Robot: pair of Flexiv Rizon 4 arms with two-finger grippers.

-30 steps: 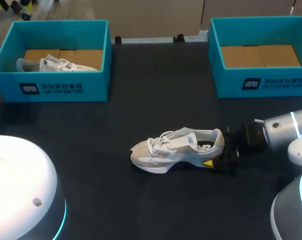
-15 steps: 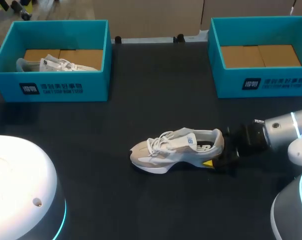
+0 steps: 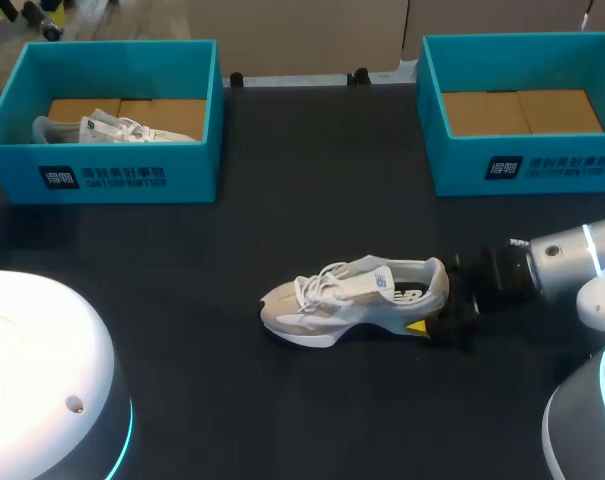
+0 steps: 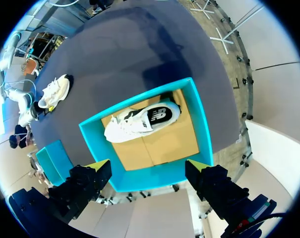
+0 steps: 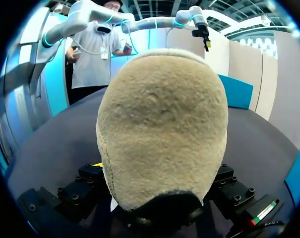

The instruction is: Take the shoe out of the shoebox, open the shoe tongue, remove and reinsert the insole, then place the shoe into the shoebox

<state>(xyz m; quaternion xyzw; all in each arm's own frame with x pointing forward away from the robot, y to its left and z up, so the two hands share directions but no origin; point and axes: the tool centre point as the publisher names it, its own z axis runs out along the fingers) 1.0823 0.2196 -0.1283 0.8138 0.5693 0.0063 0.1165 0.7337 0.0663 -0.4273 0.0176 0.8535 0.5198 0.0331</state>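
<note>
On the black table point(image 3: 282, 420), right gripper point(image 3: 434, 312) pinches the shoe point(image 3: 352, 298) heel, probably steadying it; left gripper point(image 4: 147, 165) hangs spread.

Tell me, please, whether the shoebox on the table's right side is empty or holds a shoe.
Empty: the head view shows only bare cardboard inside the right shoebox; a shoe stands outside on the table.
</note>
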